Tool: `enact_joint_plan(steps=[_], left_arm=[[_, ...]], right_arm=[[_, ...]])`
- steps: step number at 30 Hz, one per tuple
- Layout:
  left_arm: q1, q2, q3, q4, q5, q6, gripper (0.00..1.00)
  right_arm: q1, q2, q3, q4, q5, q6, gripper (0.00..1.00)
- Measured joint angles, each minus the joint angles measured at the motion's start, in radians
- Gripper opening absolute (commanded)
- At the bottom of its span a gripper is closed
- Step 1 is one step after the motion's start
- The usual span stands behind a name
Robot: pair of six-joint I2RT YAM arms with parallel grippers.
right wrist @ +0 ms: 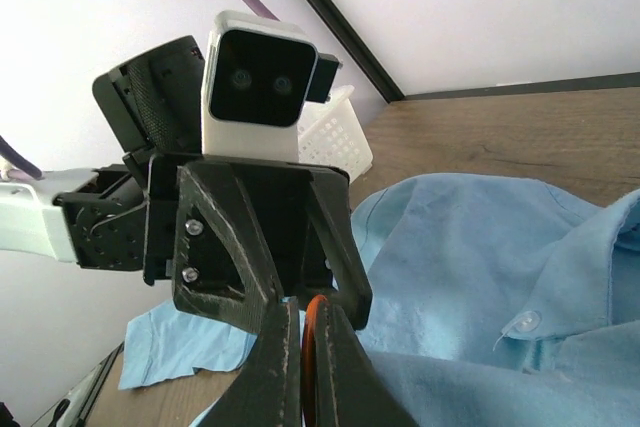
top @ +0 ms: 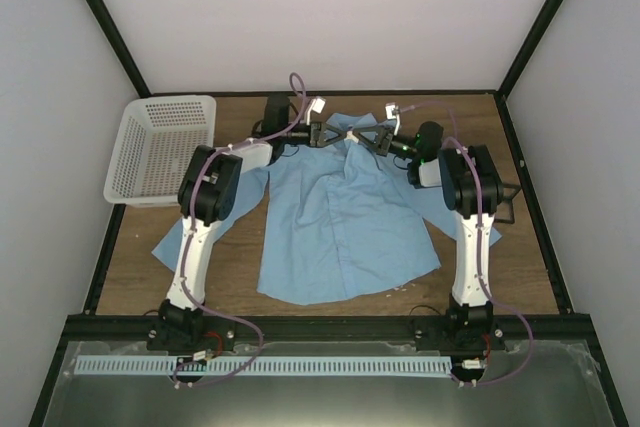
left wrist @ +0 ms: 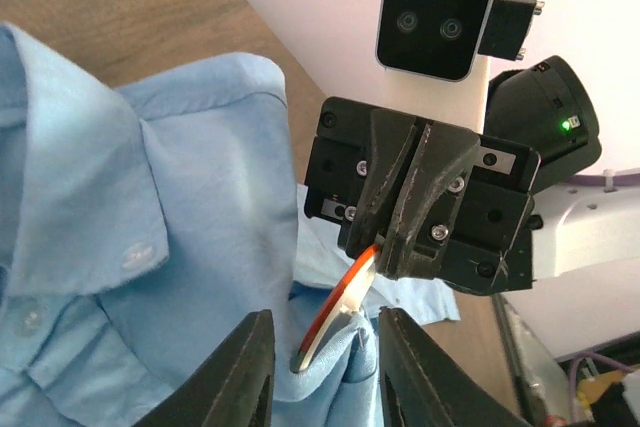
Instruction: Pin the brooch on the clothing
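The light blue shirt (top: 340, 227) lies spread on the table with its collar at the far side. Both grippers meet above the collar. My right gripper (right wrist: 311, 309) is shut on the orange-red brooch (right wrist: 310, 347), holding it edge-on by its upper rim. In the left wrist view the brooch (left wrist: 338, 315) has its lower edge tucked into a raised fold of the shirt (left wrist: 200, 197). My left gripper (left wrist: 325, 319) is open and straddles that fold and the brooch, with a gap on either side. From above, the left gripper (top: 335, 134) and right gripper (top: 372, 137) face each other tip to tip.
A white mesh basket (top: 160, 147) stands at the back left of the table. A small black frame (top: 508, 199) sits by the right arm. The shirt's sleeves trail out to both sides, under the arms.
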Motion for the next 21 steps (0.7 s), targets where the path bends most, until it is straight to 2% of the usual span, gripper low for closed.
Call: enact_joint_plan(steps=[10,15,21], left_arm=[[0.000,0.046,0.018,0.073,0.034,-0.077,0.17],[-0.001,0.056,0.024,0.095,0.043,-0.095,0.06],[-0.003,0.056,0.024,0.126,0.057,-0.105,0.01]], right_arm=[[0.000,0.000,0.000,-0.006,-0.005,0.000,0.01],[-0.003,0.000,0.000,-0.008,-0.003,0.000,0.00],[-0.013,0.000,0.000,-0.023,0.002,0.000,0.01]])
